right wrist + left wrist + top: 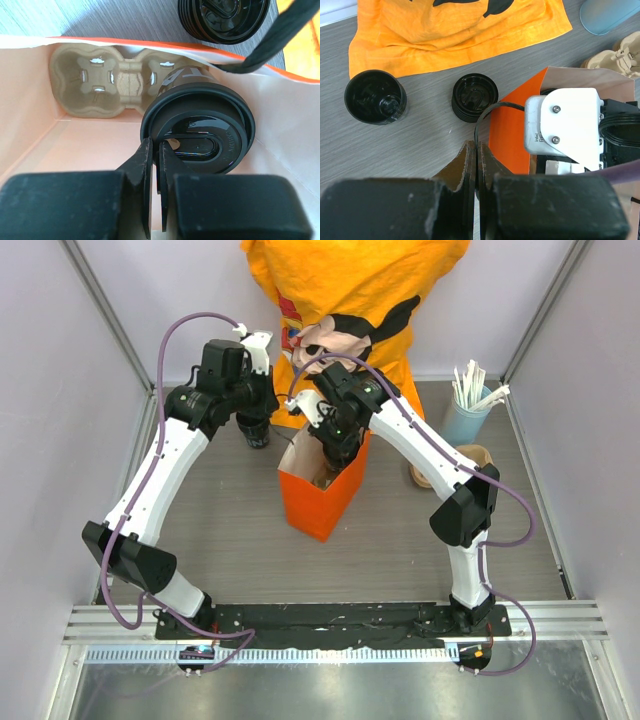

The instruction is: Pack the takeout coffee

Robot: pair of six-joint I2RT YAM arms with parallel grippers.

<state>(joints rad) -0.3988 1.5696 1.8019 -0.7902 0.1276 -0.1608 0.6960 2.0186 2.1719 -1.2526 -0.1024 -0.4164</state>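
We hold the takeout coffee (210,125) inside the orange paper bag (320,505).
Our right hand (156,150) pinches its lid rim; our left hand (476,150), at the bag's eleven o'clock, clenches the handle (485,111), apparently steadying it.

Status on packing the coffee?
Done: coffee cup is inside the orange bag, beside the empty slot of the carrier. In hand: right hand pinches its lid rim; left hand holds the bag handle. Left: release and withdraw; whether it's seated, can't tell.
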